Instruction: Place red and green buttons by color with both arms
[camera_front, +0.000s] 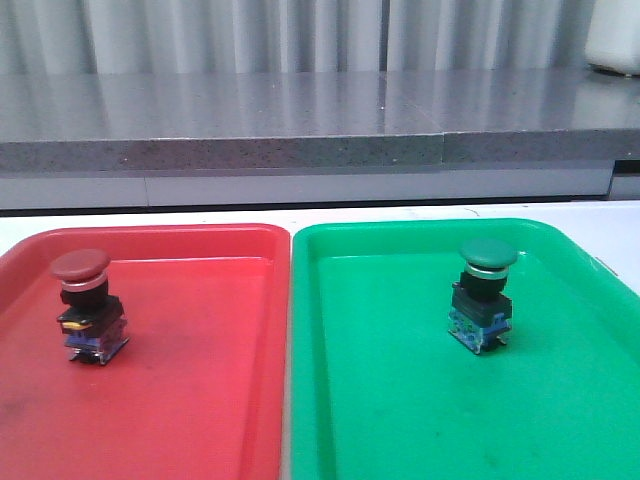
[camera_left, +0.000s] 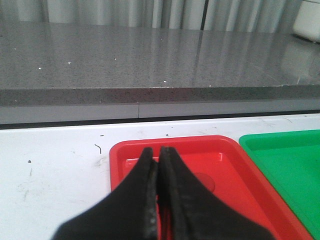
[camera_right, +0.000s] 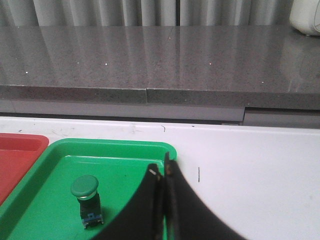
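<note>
I see the red button (camera_front: 85, 300) standing upright in the red tray (camera_front: 200, 400), the green button (camera_front: 485, 292) upright in the green tray (camera_front: 400, 400). My left gripper (camera_left: 160, 152) and right gripper (camera_right: 162, 170) are both clenched, holding nothing.

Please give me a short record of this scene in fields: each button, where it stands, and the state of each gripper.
red button: upright in the red tray, left part
green button: upright in the green tray
sorting by color: looks done
left gripper: shut, empty, above the red tray
right gripper: shut, empty, apart from the green button
</note>
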